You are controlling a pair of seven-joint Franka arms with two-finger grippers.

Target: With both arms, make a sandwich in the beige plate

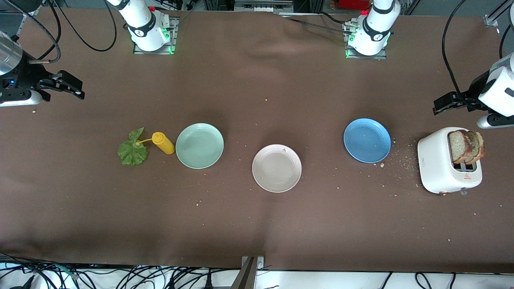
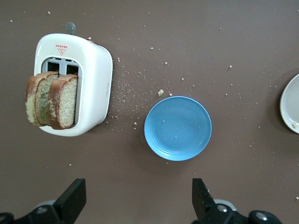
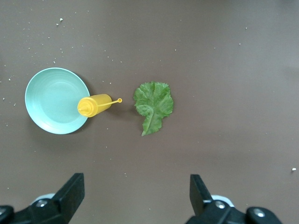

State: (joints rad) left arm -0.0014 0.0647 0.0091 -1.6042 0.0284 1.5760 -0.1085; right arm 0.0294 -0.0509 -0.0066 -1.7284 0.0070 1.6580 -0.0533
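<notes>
The beige plate (image 1: 276,168) lies empty near the middle of the table (image 1: 257,224), nearest the front camera of the three plates and well apart from both grippers; only its rim shows at the edge of the left wrist view (image 2: 290,103).

The toaster (image 1: 447,165) stands at the left arm's end of the table, close under the left gripper (image 1: 441,105) and a little nearer the camera than the spot it hangs over. Two bread slices (image 1: 466,146) stand upright in its slots, side by side. In the left wrist view the toaster (image 2: 91,84) and bread slices (image 2: 51,100) lie just ahead of the gripper (image 2: 135,200). The blue plate (image 1: 367,140) sits between the toaster and the beige plate, empty, with crumbs scattered beside it.

The left gripper hangs above bare cloth with its fingers spread wide and nothing between them.

At the right arm's end, the lettuce (image 1: 132,149) lies flat on the cloth, the closest thing to the right gripper (image 1: 76,89) and nearer the camera than the patch under it. Just beside the leaf stands a yellow bottle (image 1: 164,143), upright, its nozzle pointing at the leaf and its base against the rim of the green plate (image 1: 199,145), which is empty.

The right gripper also hangs over bare cloth, fingers fully apart, holding nothing; in its wrist view (image 3: 135,200) the lettuce (image 3: 153,105) sits straight ahead between the fingers' line.
</notes>
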